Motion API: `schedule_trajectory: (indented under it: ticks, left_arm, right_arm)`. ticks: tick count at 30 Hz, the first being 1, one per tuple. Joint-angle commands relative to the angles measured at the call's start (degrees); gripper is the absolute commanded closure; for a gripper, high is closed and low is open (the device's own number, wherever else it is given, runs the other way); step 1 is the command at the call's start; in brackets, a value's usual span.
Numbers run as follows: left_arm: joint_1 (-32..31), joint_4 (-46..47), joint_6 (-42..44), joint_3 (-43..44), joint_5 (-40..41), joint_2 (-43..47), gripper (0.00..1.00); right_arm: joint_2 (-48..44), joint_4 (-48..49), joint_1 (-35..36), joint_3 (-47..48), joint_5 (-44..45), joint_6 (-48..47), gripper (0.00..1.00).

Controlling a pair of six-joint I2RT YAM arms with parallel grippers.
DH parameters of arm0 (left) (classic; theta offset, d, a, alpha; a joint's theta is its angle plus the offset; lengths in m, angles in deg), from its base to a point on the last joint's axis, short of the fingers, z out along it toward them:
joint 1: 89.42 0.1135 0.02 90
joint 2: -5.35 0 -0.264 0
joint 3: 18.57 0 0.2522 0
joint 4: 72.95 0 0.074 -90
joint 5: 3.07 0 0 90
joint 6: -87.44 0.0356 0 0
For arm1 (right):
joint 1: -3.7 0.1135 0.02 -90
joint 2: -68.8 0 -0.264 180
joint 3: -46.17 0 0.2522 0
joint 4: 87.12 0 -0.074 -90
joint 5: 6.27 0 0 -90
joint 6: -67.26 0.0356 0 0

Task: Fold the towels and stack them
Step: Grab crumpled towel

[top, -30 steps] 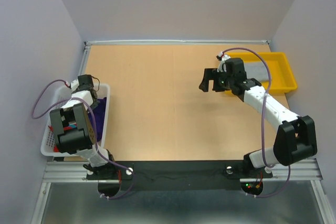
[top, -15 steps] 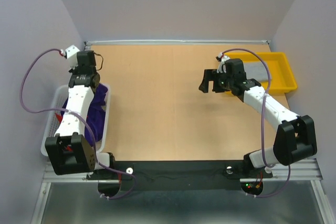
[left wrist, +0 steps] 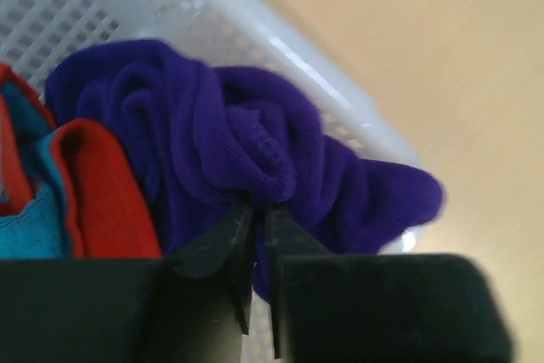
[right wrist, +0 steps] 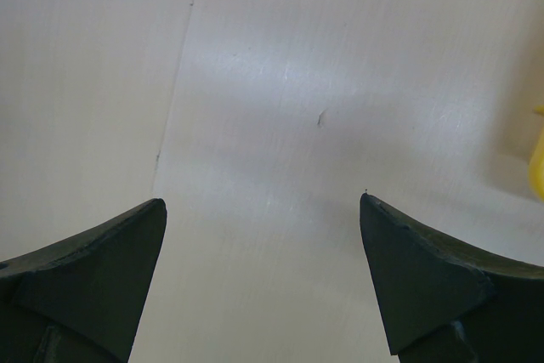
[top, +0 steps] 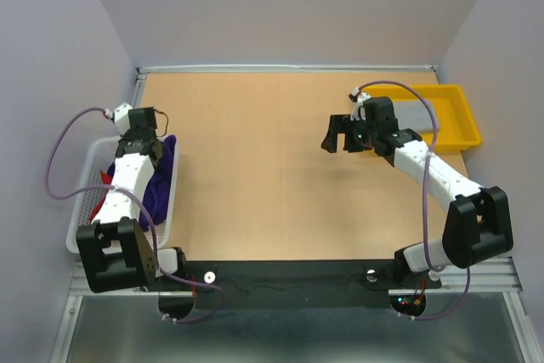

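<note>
Tabletop [top: 255,176] between left gripper [left wrist: 255,220] and right gripper [right wrist: 262,200] is wide open, loads of room. White mesh basket [left wrist: 280,40] rim runs just past the left one's tips; purple towel [left wrist: 221,125] bunched there spills over it. Those jaws barely parted, can't tell if they pinch fabric. Right one gapes wide, empty; grey towel [top: 416,112] behind it half hidden.

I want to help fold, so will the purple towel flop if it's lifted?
Probably floppy: the purple towel lies bunched in soft folds. It may snag a little, since one end drapes over the basket rim.
</note>
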Motion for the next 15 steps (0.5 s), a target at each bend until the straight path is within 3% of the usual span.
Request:
schedule_trajectory:
  ticks: [1, 4, 5, 8, 15]
  left_arm:
    - [5.4, 3.6, 0.8, -1.2, -2.6, 9.0, 0.5]
    - [5.5, 2.5, 2.4, 0.4, -6.4, 10.9, 0.29]
    - [5.4, 2.0, 3.0, 0.7, -10.1, 11.0, 0.27]
    - [5.0, 1.7, 3.1, 0.5, -14.8, 11.8, 0.25]
    - [3.8, 2.6, -0.1, -0.6, -15.7, 8.6, 0.25]
  right_arm:
    - [-2.2, 0.4, 0.5, -1.1, -0.8, -0.3, 0.0]
    - [-2.6, 0.3, 0.5, -1.1, -1.5, -0.3, 0.0]
    - [-2.7, 0.3, 0.5, -1.0, -1.7, -0.3, 0.0]
    - [-3.1, 0.3, 0.5, -1.3, -2.5, -0.3, 0.0]
    - [-3.6, 0.5, 0.5, -1.8, -2.4, -1.3, 0.0]
